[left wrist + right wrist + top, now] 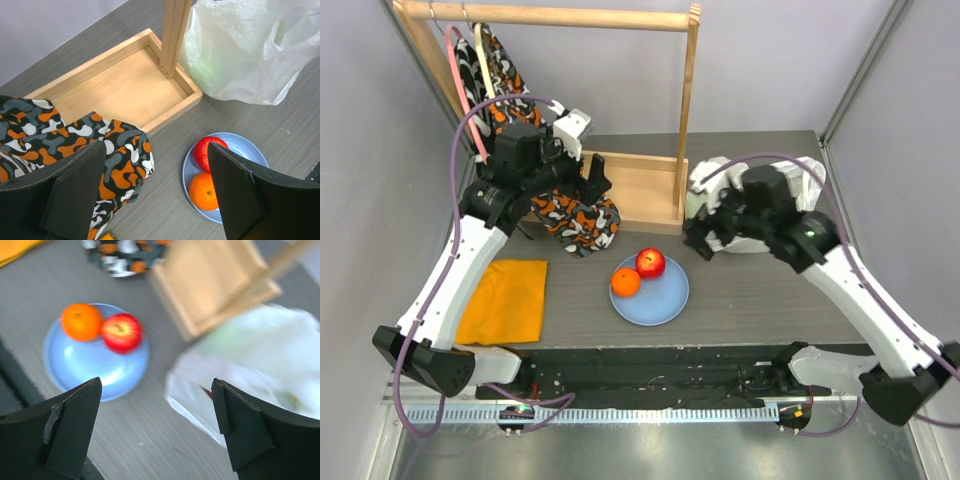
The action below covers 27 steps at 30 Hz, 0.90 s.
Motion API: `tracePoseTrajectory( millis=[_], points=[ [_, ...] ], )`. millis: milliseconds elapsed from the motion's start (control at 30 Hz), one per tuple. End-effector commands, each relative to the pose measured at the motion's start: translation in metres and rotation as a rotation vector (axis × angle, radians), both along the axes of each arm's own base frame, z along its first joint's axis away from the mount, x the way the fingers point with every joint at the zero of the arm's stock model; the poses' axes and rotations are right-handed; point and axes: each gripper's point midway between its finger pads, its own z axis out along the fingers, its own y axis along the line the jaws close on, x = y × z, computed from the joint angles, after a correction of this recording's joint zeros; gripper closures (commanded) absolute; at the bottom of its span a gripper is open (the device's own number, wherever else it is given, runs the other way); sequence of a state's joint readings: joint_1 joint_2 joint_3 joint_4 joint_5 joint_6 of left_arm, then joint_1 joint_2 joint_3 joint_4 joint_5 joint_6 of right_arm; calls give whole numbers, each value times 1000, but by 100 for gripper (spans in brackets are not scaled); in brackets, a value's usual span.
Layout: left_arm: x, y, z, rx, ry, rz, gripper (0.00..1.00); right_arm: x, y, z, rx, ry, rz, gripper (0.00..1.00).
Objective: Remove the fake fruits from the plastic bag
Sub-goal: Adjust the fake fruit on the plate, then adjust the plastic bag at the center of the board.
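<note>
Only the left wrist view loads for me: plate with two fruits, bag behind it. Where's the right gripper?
Observer: The right gripper hovers at the bag's plate-side edge.
Operator: Holding anything?
Observer: No. Its own wrist view shows the jaws wide open with nothing between them.
Operator: Any fruit in the bag?
Observer: That view is blurred, but a dark red patch shows through the bag near its edge.
</note>
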<state>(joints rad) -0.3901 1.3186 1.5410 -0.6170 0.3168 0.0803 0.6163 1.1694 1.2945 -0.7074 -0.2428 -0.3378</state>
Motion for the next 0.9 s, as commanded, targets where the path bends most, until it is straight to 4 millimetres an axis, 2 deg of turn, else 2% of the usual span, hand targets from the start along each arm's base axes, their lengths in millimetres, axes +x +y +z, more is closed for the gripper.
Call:
tracePoseTrajectory(
  millis=[0, 33, 67, 100, 133, 200, 300, 333, 367, 433, 467, 500, 533, 567, 600, 633, 700, 767, 867],
  points=[
    [2, -14, 36, -97, -61, -43, 13, 14, -73, 8, -106, -12, -242, 2],
    [2, -15, 37, -102, -61, -47, 13, 27, -102, 6, -121, 11, -342, 4],
    [4, -16, 36, -106, -57, -50, 13, 32, -113, 1, -124, 32, -376, 8],
    [4, -18, 39, -113, -62, -55, 13, 38, -126, -4, -129, 59, -419, 19],
    [5, -19, 41, -117, -68, -56, 13, 49, -143, -20, -152, 112, -479, 24],
    [7, -21, 41, -123, -64, -60, 13, 59, -156, -35, -174, 161, -518, 37],
    [7, -23, 37, -123, -54, -72, 13, 92, -170, -69, -248, 191, -579, 45],
    [7, -24, 35, -124, -48, -74, 13, 107, -172, -75, -254, 162, -594, 46],
    [7, -25, 33, -125, -45, -76, 14, 118, -178, -93, -282, 180, -610, 47],
    [8, -26, 29, -122, -35, -79, 14, 135, -194, -108, -349, 150, -663, 47],
    [7, -26, 29, -123, -33, -78, 14, 135, -198, -119, -384, 167, -667, 47],
    [8, -27, 27, -122, -31, -80, 13, 132, -205, -130, -425, 192, -679, 48],
    [8, -26, 25, -120, -26, -78, 14, 112, -214, -147, -494, 251, -671, 48],
    [7, -27, 26, -121, -27, -81, 14, 98, -215, -155, -521, 290, -654, 48],
    [8, -27, 24, -121, -24, -80, 14, 74, -218, -164, -543, 333, -636, 48],
    [9, -27, 24, -118, -24, -80, 14, 50, -218, -170, -566, 396, -602, 48],
    [10, -28, 24, -119, -27, -80, 14, 20, -220, -172, -575, 424, -570, 48],
    [11, -28, 25, -117, -32, -81, 14, 11, -224, -169, -599, 411, -563, 46],
    [11, -28, 23, -111, -31, -83, 14, 25, -230, -156, -599, 354, -593, 41]
  ],
)
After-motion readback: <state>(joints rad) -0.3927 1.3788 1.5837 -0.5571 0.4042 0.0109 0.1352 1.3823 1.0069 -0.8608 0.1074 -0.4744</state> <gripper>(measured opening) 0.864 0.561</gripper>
